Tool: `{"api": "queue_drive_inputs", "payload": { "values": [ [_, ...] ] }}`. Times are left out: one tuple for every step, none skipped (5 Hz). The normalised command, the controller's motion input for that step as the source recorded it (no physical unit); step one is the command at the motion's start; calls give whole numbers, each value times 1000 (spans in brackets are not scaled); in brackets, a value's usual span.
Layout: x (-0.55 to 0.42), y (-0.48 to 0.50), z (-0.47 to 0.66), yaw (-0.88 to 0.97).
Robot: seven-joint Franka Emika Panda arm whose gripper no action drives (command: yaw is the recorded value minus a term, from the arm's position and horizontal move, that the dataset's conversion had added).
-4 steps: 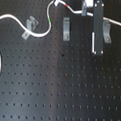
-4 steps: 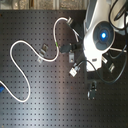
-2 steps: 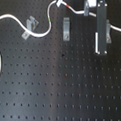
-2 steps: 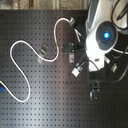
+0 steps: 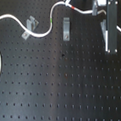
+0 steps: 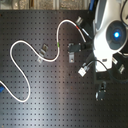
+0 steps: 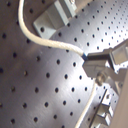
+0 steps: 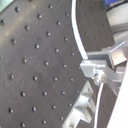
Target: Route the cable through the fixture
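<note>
Cable pinched in end effector, fixture close by

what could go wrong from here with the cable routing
1. The fingers pinch the cable partway along; in both wrist views the grip looks narrow, so a pull might slip it free.
2. The cable already runs past the slanted clip; in the first exterior view, dragging the slack could snag there.
3. Two similar upright clips stand close: the middle one and one beside the arm. The cable might land in the wrong slot.
</note>
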Motion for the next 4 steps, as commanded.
{"api": "queue_drive_inputs", "payload": {
  "values": [
    [186, 292, -278, 203],
    [2, 379, -349, 206],
    [-64, 503, -178, 177],
    [33, 562, -37, 197]
  ]
}}
